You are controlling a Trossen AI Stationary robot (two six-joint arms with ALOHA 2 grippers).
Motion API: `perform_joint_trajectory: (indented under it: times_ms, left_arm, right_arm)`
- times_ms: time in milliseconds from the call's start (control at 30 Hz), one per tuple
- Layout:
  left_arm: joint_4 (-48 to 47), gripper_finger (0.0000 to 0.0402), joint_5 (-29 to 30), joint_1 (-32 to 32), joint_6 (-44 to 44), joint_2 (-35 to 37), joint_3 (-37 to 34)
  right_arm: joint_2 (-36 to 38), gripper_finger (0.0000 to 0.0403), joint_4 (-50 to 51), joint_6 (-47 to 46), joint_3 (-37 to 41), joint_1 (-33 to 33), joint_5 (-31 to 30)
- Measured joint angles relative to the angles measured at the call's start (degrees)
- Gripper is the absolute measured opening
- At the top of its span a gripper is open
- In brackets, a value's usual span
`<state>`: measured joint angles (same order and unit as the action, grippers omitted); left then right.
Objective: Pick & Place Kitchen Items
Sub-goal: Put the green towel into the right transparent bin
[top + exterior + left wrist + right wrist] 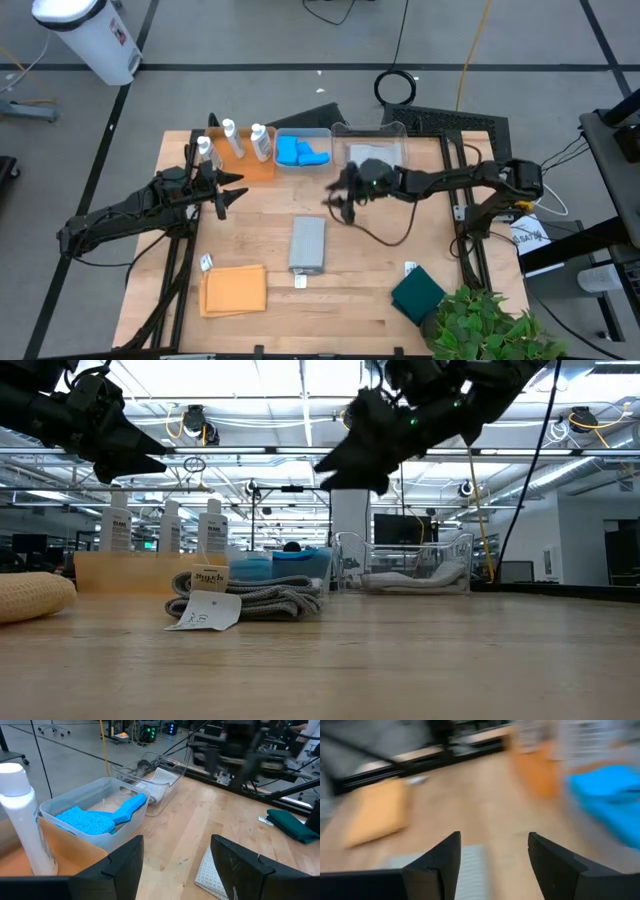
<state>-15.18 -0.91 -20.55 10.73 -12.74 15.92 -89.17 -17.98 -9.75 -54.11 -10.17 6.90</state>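
- Writing: grey cloth (245, 600) carries a white hang tag (205, 612) w/ small print, plus a dark-lettered label on its fold; neither legible. Bottles (165, 525) have dark label lettering, too small to read. White tags also by the orange cloth (234, 290) and dark green cloth (418, 293), unreadable.
- Left gripper (228, 194): above the table just beside the orange tray (255, 168), near the three white bottles (232, 141). Jaws apart at a moderate gap, nothing between them; left wrist view shows both fingers (122, 865) w/ bare wood in the gap.
- Right gripper (343, 200): above the table centre, in front of the right-hand clear bin (372, 152), beyond the grey cloth's (308, 245) far end. Jaws apart at a moderate gap, empty; right wrist view blurred, fingers (440, 865) w/ grey cloth (470, 870) showing below/between, not touching as far as can be told.
- Blue sponges (300, 153): lying in the left-hand clear bin (303, 133), right next to the orange tray; count unclear.
- Bottles: standing upright on the orange tray at table's far left.
- Grey cloth: flat mid-table. Orange cloth: near-left corner. Dark green cloth: near-right, beside a leafy plant (490, 325).
- Right-hand bin holds a pale folded cloth (161, 779).
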Motion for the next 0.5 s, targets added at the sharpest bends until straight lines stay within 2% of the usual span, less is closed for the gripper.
perform_joint_trajectory:
  times_ms: [133,267,500]
  left_arm:
    - [0.0,0.0237,0.0,0.0,0.0,0.0,0.0]
    - [0.0,0.0237,0.0,0.0,0.0,0.0,0.0]
    - [-0.4,0.0237,0.0,0.0,0.3,0.0,0.0]
  right_arm:
    - [0.0,0.0197,0.1,-0.1,0.0,5.2,8.7]
    - [0.0,0.0197,1.8,-2.1,0.0,11.3,14.5]
    - [0.0,0.0196,12.2,-6.1,0.0,22.5,17.2]
